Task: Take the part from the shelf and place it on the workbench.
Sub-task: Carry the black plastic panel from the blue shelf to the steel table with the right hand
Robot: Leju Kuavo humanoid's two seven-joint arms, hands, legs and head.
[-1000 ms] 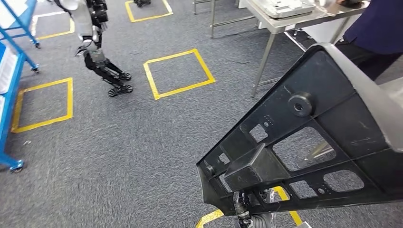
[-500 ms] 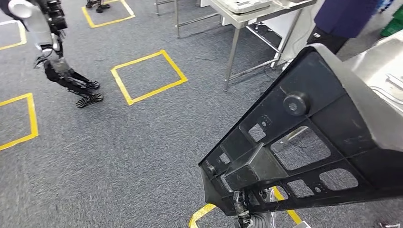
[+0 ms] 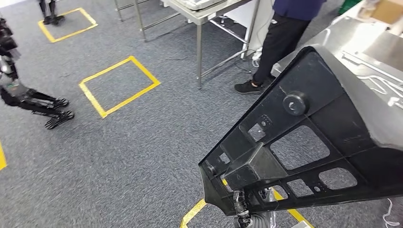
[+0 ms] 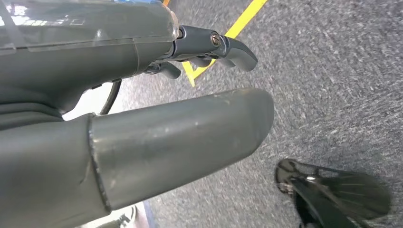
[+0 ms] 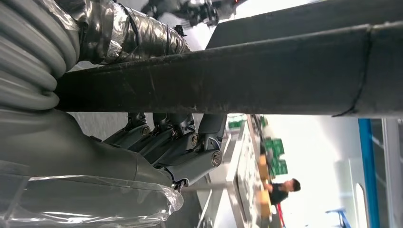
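The right hand [image 5: 166, 152] clamps its fingers [image 5: 190, 142] around the edge of the black part [image 3: 304, 147], carried low in front. The left hand [image 4: 142, 109] hangs beside the part, fingers curled, holding nothing. The part's long axis points toward the workbench [image 3: 351, 38] beyond it.

The part [image 3: 328, 142] is black; the floor [image 3: 123, 156] is grey carpet with yellow tape squares [image 3: 119, 85]; the table [image 3: 204, 12] is silvery steel; the left robot hand [image 4: 157, 99] is dark grey.

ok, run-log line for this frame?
phase: carry | black part: held by right hand | left hand: empty | steel workbench: ahead-right | placed: no
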